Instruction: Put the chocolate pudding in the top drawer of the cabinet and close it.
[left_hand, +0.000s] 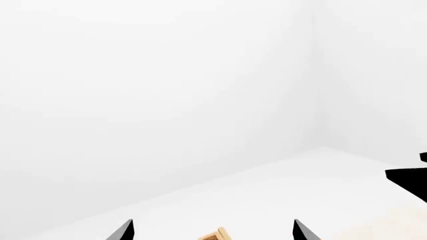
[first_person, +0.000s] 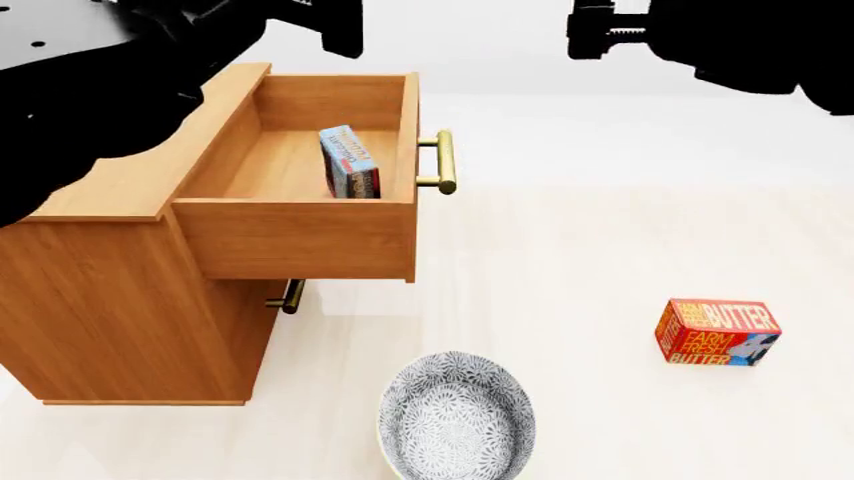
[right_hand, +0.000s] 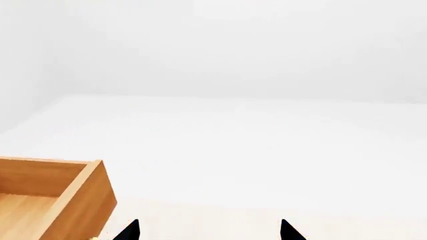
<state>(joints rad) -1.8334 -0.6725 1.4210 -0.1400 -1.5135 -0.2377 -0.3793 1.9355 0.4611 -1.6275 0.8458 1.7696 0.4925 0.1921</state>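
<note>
bowl (first_person: 455, 417) at 6 o'clock | butter box (first_person: 717, 332) at 4 o'clock | cabinet (first_person: 127, 300) at 9 o'clock | top drawer (first_person: 300, 237) pulled out, chocolate pudding (first_person: 348, 163) upright inside | left gripper (left_hand: 212, 231) spread, holding nothing, above drawer's far end | right gripper (right_hand: 208, 231) spread, holding nothing, at 1 o'clock, well apart from pudding

Bright, even, shadowless rendered light; all views sharp, walls washed nearly white.
</note>
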